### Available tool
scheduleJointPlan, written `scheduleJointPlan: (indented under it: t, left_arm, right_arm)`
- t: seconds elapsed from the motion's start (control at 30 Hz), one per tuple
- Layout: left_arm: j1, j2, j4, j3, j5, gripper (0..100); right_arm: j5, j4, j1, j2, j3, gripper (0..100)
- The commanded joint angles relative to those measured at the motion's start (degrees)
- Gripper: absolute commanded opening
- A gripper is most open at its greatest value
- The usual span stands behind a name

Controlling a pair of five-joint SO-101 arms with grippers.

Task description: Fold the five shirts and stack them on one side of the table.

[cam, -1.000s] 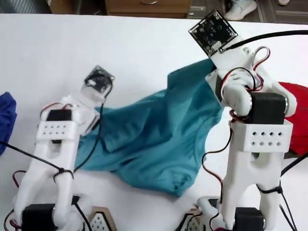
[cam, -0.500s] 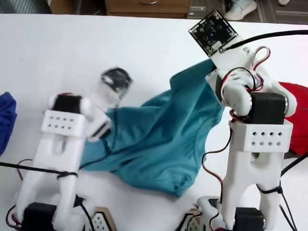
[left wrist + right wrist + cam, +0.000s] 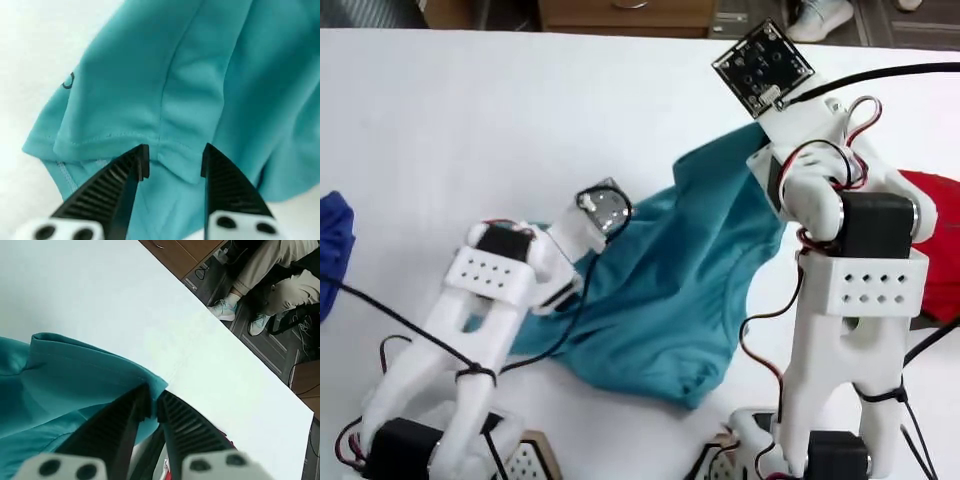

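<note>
The teal shirt (image 3: 670, 290) is matt cloth, the table (image 3: 470, 110) smooth.

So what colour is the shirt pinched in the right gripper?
The shirt is plain teal; the left wrist view shows it best.

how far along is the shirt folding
Done: nothing looks folded or stacked. In hand: the crumpled teal fabric shirt on the white table, the right tool shut on its edge, the left tool open at its hem. Left: folding it, plus the bunched blue cloth and red cloth at the table's sides.
</note>
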Motion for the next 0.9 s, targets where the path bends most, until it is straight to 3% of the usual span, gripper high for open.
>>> scheduleJointPlan:
  t: [0.0, 0.17, 0.33, 0.47, 0.67, 0.87]
  left_arm:
    - [-1.58, 1.05, -3.87, 0.75, -0.18, 20]
    - [-4.31, 9.93, -8.26, 0.48, -3.96, 20]
    - [-4.75, 17.14, -7.65, -3.82, -4.31, 20]
    - [-4.57, 19.25, -5.98, -7.34, -4.13, 18]
    - [-4.75, 19.34, -1.23, -11.38, -4.31, 2]
    - [-4.57, 19.34, 5.36, -17.1, -4.04, 3]
  right_arm:
    - [0.44, -0.84, 0.57, -1.63, -0.44, 2.1]
    - [0.44, -0.75, 0.57, -1.63, -0.44, 2.1]
    - [0.44, -0.75, 0.57, -1.63, -0.44, 2.1]
    - [0.44, -0.75, 0.57, -1.63, -0.44, 2.1]
    - [0.44, -0.75, 0.57, -1.63, -0.44, 2.1]
    - [0.44, -0.75, 0.57, -1.63, -0.35, 2.1]
